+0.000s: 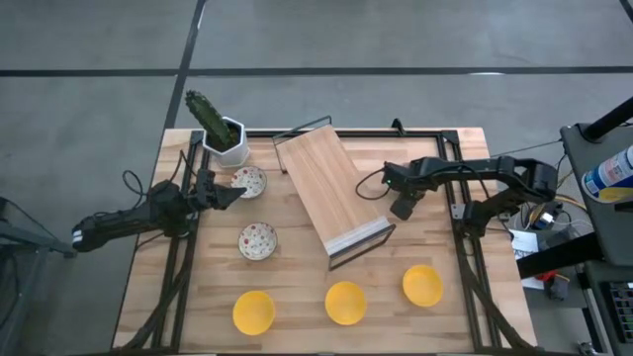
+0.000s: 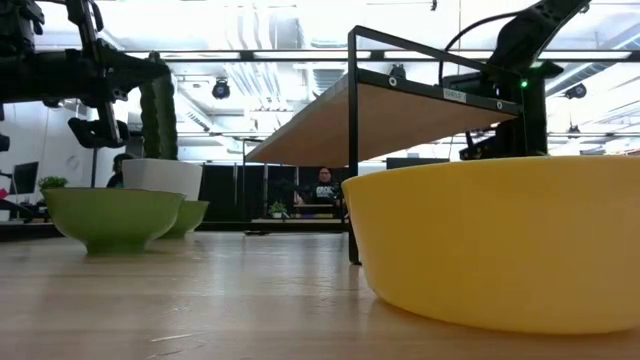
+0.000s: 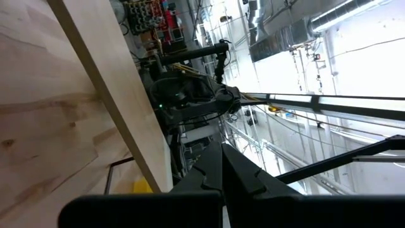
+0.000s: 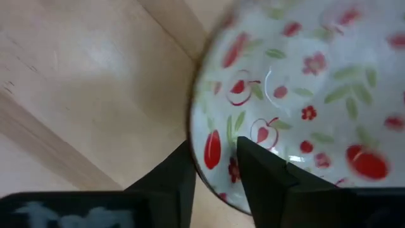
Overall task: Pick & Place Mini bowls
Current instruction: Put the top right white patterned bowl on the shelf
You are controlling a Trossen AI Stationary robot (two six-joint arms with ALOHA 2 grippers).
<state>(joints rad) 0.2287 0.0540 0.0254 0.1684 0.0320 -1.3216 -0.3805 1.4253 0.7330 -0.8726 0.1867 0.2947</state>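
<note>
Two white mini bowls with red-speckled insides sit on the table, one (image 1: 249,181) just right of my left gripper (image 1: 226,194), the other (image 1: 258,240) nearer. Three yellow bowls (image 1: 253,311) (image 1: 345,303) (image 1: 422,285) line the near edge. The third white bowl (image 4: 297,82) shows only in the right wrist view. My left gripper (image 3: 221,171) is shut and holds nothing. It hangs above the table (image 2: 97,130). My right gripper (image 1: 401,208) is beside the wooden shelf's right edge, closing on the third bowl. My right gripper (image 4: 215,183) does not yet hold the third white bowl by its rim (image 4: 201,158). One finger (image 4: 266,177) is over the red-speckled inside and the other (image 4: 171,183) outside. Whether the bowl rests on the wood below or is lifted, I cannot tell.
A slanted wooden shelf on a black frame (image 1: 331,193) stands mid-table between the arms. A white pot with a cactus (image 1: 229,138) is at the far left. Black rails (image 1: 460,213) run along both sides. Bare wood lies between the shelf and the yellow bowls.
</note>
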